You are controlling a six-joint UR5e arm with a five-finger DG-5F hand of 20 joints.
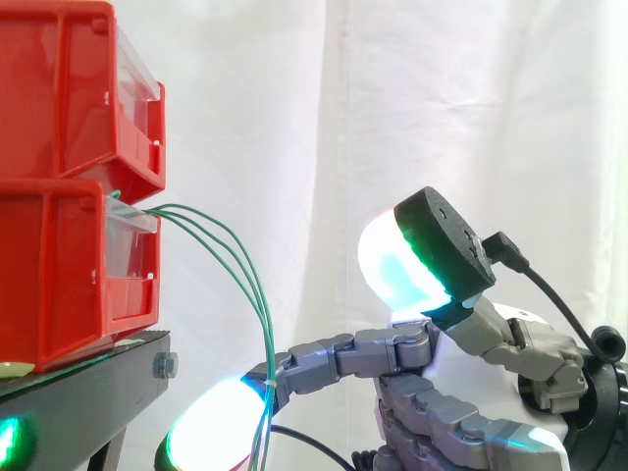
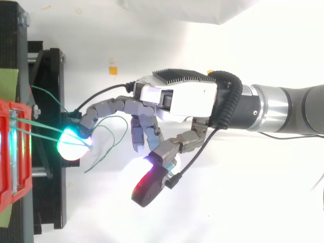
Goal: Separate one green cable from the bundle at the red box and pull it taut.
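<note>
Three thin green cables come out of the lower red bin and hang down in a curve to the right. Their loose ends curl on the white floor in the top view. My hand reaches in from the right. One stretched finger has its glowing fingertip against the cables close to the stand, and the cables cross that fingertip in the side view. The thumb stands raised well away from the cables. The other fingers hang loosely bent below the palm, holding nothing.
A second red bin sits stacked on the lower one. Both rest on the black stand, whose edge is just left of the fingertip. A white curtain hangs behind.
</note>
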